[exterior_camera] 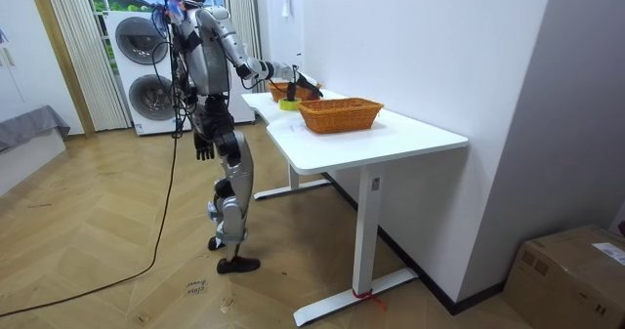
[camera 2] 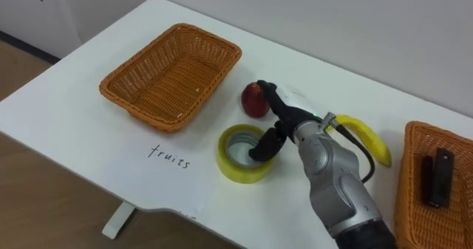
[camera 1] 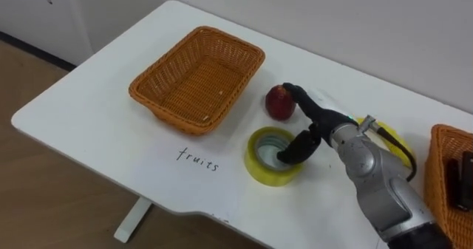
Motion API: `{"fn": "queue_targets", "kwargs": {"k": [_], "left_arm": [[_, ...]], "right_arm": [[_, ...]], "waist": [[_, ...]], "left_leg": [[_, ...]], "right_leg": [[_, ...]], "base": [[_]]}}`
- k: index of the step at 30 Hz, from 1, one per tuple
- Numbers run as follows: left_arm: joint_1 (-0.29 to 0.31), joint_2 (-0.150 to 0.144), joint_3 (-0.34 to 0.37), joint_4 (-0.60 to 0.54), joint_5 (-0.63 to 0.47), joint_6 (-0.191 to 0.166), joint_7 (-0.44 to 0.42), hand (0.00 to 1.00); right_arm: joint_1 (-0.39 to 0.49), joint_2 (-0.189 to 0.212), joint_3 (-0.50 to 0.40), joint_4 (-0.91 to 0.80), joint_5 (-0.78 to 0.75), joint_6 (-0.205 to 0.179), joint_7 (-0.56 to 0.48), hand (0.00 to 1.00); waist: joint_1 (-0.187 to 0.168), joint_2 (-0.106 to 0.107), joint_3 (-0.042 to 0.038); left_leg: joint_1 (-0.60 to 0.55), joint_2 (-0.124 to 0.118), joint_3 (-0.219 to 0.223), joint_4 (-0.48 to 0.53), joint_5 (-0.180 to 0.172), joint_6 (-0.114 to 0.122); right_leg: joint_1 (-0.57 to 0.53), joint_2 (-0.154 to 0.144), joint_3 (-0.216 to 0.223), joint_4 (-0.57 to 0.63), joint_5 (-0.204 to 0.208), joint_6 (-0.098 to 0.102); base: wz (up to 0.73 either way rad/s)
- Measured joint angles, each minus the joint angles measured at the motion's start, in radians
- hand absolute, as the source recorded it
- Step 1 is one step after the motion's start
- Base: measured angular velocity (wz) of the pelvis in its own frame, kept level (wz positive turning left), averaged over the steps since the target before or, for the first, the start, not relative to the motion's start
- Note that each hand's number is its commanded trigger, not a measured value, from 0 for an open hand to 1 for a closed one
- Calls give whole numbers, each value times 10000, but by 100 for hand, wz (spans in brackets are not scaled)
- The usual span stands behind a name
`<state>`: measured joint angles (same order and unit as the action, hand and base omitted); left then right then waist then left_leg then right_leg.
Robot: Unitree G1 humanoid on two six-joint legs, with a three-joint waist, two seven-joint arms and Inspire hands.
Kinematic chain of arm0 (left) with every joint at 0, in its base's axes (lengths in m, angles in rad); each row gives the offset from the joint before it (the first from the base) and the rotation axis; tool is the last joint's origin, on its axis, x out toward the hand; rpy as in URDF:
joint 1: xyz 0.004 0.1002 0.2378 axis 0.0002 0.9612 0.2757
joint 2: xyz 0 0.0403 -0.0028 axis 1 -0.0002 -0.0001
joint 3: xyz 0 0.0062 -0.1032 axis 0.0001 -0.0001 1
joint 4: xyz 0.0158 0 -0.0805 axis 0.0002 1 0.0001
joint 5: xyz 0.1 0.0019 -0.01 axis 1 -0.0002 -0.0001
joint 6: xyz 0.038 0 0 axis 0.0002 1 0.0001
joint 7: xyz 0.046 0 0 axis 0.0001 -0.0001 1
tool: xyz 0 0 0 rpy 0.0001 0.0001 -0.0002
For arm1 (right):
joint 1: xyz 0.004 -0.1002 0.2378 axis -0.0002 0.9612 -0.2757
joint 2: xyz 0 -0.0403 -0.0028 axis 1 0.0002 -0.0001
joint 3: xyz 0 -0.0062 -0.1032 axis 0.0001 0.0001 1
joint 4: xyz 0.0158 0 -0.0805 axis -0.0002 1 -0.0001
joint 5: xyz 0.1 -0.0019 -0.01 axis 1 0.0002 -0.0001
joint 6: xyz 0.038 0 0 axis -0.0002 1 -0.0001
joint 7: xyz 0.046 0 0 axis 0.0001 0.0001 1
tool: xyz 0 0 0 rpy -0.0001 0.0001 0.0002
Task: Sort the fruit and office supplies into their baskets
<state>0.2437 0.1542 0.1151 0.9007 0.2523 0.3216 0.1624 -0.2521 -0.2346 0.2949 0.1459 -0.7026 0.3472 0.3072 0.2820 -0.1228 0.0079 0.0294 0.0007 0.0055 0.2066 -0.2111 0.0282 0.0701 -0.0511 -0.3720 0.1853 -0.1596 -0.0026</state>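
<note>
Robot stands upright at the white tabletop [camera 1: 96, 108], at its long edge. Left hand [exterior_camera: 203, 149] hangs beside the hip, off the work.

Nearest the robot's edge: a handwritten word [camera 1: 198, 159] on the tabletop. Just right of it lies a yellow tape roll [camera 1: 259, 160], flat, hole upward.

Right hand [camera 1: 316, 123] hovers over the roll's far right side, spread wide and gripping nothing. Thumb points down into the roll's centre hole; whether it touches the inner wall, cannot tell. The fingers [camera 1: 294, 92] reach forward, fairly straight, their tips at the upper right side of a red apple [camera 1: 276, 104]. Contact with the apple: cannot tell.

The apple sits just beyond the roll, apart from it. A banana [camera 2: 372, 144] lies to the right, partly behind the forearm.

Right edge: a wicker basket [camera 1: 437, 154] holding dark objects [camera 2: 436, 176].

Farthest left: a second wicker basket [camera 1: 198, 79], near the apple.
</note>
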Motion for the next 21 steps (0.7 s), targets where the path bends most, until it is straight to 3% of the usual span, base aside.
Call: {"fn": "queue_targets", "kwargs": {"k": [21], "left_arm": [[-128,9,-6,-9,4,450,52,0]], "right_arm": [[-142,489,86,364,-871,911,327,0]], "waist": [[22,-84,-17]], "left_leg": [[160,4,-90,4,52,-52]], "right_leg": [[183,8,-116,8,26,-30]], "base": [[1]]}}
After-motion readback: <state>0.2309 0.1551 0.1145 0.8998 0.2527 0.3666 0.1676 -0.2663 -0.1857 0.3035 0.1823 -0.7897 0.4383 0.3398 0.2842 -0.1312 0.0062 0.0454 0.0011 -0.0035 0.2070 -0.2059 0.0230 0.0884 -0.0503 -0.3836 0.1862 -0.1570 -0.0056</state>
